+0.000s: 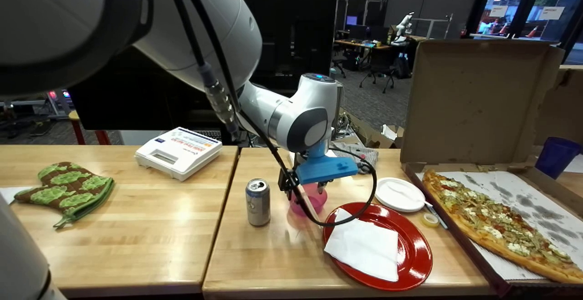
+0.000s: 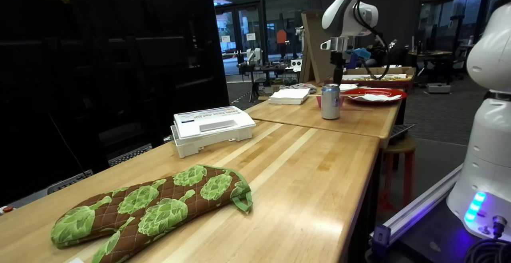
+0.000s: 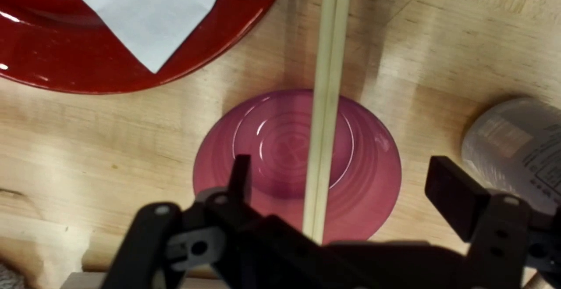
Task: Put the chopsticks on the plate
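Observation:
The chopsticks (image 3: 327, 91) are two thin pale tan sticks side by side, lying across a pink bowl (image 3: 368, 192). They also show in both exterior views (image 1: 311, 207) (image 2: 353, 95), partly hidden. My gripper (image 3: 339, 173) is open above the bowl, with the chopsticks between its fingers, touching neither; their near end is hidden behind the gripper body. In the exterior views the gripper (image 1: 303, 187) points down at the bowl. The glossy red plate (image 1: 415, 245) is beside the bowl with a white napkin (image 1: 364, 247) on it. The plate also shows in the wrist view (image 3: 57, 63).
A soda can (image 1: 258, 202) stands close beside the bowl, near one finger in the wrist view (image 3: 517, 148). A white dish (image 1: 400, 194), a tape roll (image 1: 430, 220) and an open pizza box (image 1: 483, 241) lie beyond the plate. A white case (image 2: 213, 127) and an oven mitt (image 2: 159, 203) are farther off.

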### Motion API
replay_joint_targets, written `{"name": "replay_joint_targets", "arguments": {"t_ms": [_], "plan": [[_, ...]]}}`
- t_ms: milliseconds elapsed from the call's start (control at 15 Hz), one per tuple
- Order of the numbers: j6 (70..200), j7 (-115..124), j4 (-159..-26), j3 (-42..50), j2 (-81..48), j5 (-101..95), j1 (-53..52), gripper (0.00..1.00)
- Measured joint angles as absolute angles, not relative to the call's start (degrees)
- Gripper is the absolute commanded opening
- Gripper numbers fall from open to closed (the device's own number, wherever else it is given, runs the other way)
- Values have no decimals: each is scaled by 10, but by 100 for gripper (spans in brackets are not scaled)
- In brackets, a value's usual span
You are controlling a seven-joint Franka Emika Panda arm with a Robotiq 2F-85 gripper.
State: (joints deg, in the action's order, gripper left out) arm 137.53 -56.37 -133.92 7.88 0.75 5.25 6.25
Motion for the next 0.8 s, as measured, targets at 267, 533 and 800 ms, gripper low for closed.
{"name": "replay_joint_targets", "arguments": {"t_ms": [267, 533, 800], "plan": [[1362, -580, -1332, 79, 1, 61, 67, 100], [1356, -582, -1324, 77, -9, 61, 67, 100], [1345, -582, -1312, 77, -20, 61, 67, 100]]}}
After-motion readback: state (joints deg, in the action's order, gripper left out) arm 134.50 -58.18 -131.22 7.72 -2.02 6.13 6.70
